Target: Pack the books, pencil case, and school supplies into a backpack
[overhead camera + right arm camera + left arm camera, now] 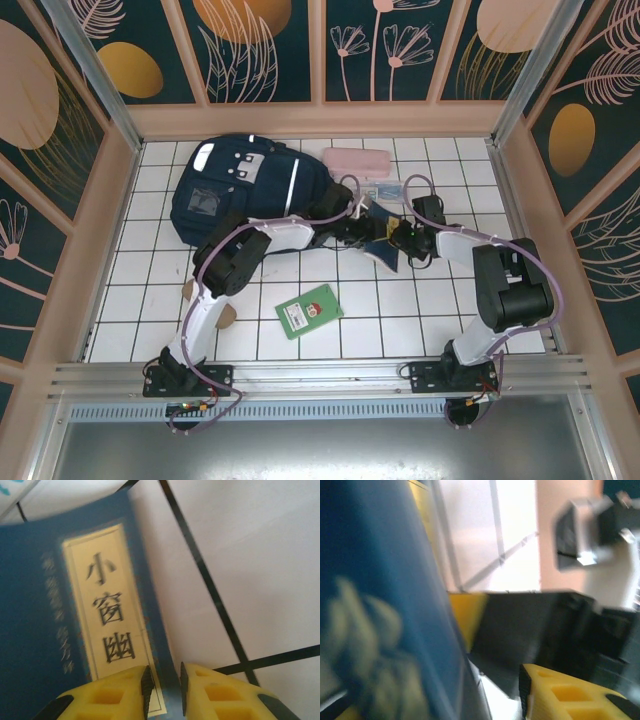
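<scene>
The backpack (235, 190) lay flat at the far left of the table (150, 300). Whether its mouth was open, or whether it held anything, could not be told from above. The pencil case (357, 160) sat outside it, just beside its far right corner, and the packet (388, 190) lay near the case on the tiles. The green book (309, 311) lay alone on the near tiles, well apart from the backpack.

Both arms met right of the backpack. The right gripper (163, 694) had its fingers (125, 695) drawn close on the edge of the navy book (45, 630), nipping it beside the yellow label. From above, that book (385, 255) sat between the right gripper (402, 238) and the left gripper (355, 226), outside the backpack.

The left wrist view was blurred. It showed a blue surface close up, the right gripper (467, 615) and arm behind it, and one finger (570, 697). How the left gripper's fingers stood could not be told.
</scene>
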Robot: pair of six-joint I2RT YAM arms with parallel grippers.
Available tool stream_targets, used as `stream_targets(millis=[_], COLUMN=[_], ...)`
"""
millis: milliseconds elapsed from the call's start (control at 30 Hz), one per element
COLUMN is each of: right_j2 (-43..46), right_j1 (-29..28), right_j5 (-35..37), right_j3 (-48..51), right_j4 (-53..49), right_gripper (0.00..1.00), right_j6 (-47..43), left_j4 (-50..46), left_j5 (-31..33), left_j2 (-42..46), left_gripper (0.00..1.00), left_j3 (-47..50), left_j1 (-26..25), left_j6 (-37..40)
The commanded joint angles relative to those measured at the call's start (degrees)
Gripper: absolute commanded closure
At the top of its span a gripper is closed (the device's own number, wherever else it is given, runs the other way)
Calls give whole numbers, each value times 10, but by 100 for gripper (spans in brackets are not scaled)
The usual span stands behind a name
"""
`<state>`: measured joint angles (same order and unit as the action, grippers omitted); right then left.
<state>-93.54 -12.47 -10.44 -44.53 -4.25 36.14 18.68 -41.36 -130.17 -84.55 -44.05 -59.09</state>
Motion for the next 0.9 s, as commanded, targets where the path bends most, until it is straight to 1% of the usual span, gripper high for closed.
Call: stream_targets(millis=[0,100,200,233,333,467,633,667,700,733,767,800,833,867], right_j2=[-4,6,21,26,48,75,86,88,89,92,94,97,102,106], right_j1=[-10,-8,-4,-2,11,26,36,37,37,39,40,41,44,45], right_j5=[-43,-38,-31,-29,-28,-30,-52,-55,-59,-64,-70,-78,-87,-94], right_j3=[15,18,21,22,28,37,53,57,61,64,68,71,75,77], right_j4=[-16,-21,-29,-31,-37,-44,-35,-30,-27,-24,-20,-14,-7,-3], right_gripper=[73,73,73,72,64,56,54,53,53,53,52,51,50,49], right_j6=[1,0,-4,-4,-5,-8,-8,-5,-3,-1,2,3,6,8], left_j4=[112,10,-27,-36,-64,-93,-128,-130,-129,-127,-125,-120,-115,-111], left_j5=[-91,-55,-33,-28,-10,10,35,36,35,31,27,23,20,16], left_j2=[28,29,33,36,43,52,58,58,60,61,63,65,68,71], left_gripper=[57,59,63,65,71,71,68,71,75,81,90,95,97,97], left_j3=[4,-11,-9,-9,-8,-8,-7,-5,-2,-1,1,2,4,6], left_j1=[-13,-11,-6,-4,3,11,19,21,22,23,24,25,26,27], left_j6=[-47,24,52,57,78,96,114,114,114,114,113,112,109,108])
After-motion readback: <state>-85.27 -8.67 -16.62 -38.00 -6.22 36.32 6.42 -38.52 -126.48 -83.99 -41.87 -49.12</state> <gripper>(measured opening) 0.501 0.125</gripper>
